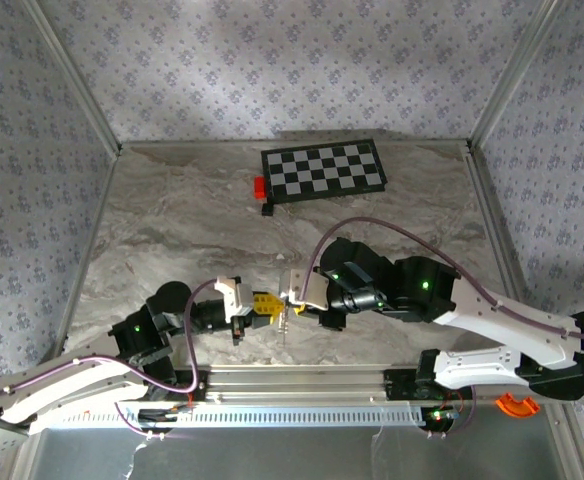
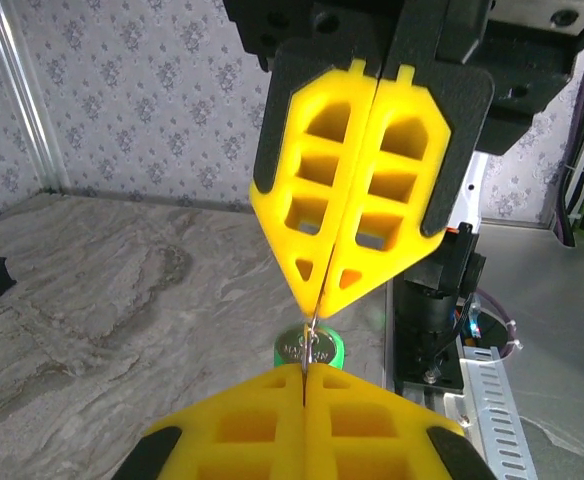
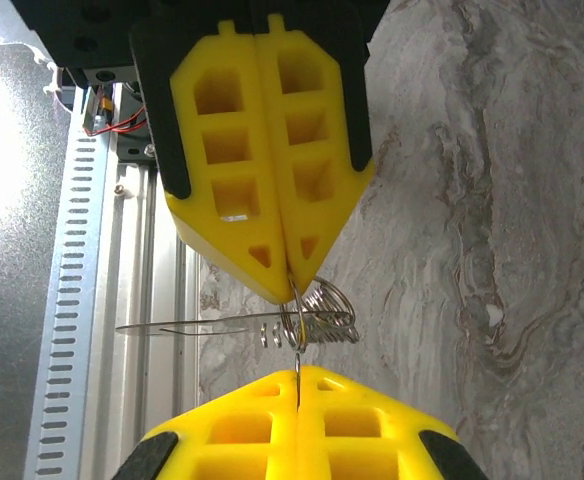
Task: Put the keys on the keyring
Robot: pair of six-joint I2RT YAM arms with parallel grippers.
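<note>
Threading: under way, I judge, with no key clearly seated and the feeding still to do.
Left end effector [image 2: 304,372]: closed, pinching the keyring [image 3: 317,315].
Right end effector [image 3: 298,372]: closed on the same ring, tip to tip with the left.
Keyring: one, hanging between both tips, its green tag [image 2: 338,350] just below.
Keys [image 2: 307,347]: bunched at the ring under the tips, and I cannot tell how many.

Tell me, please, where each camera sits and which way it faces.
Top external: above and behind the bases, looking down on the marble table; both arms show, left gripper meeting right gripper.
Left wrist: on the left arm, facing the right gripper across the table; its own yellow fingers at the bottom.
Right wrist: on the right arm, facing the left gripper; its own yellow fingers at the bottom.
Shared: both wrist views show the keyring pinched between the shut tips.
</note>
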